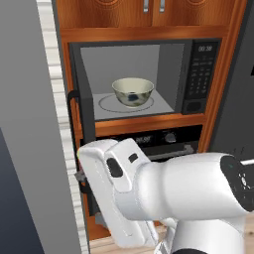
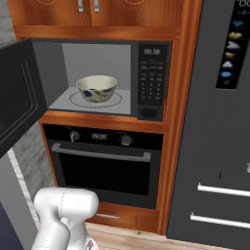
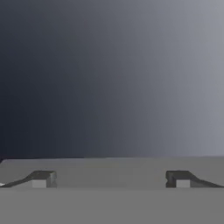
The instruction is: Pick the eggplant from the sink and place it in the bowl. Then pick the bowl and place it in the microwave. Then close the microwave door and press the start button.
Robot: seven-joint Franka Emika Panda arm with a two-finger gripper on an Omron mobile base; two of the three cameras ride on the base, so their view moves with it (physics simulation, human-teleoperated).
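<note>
The microwave stands with its door swung wide open to the left; in the left base view the door is seen almost edge-on. The bowl sits upright on the turntable inside. A dark patch low on the outside of the bowl is part of its pattern. The keypad panel is on the microwave's right side. In the hand view my gripper is open and empty, facing a smooth dark grey surface close ahead. The sink is out of view.
A black oven with knobs and a horizontal handle sits below the microwave. Wooden cabinets frame both. A tall dark fridge stands to the right. A grey panel stands at the left.
</note>
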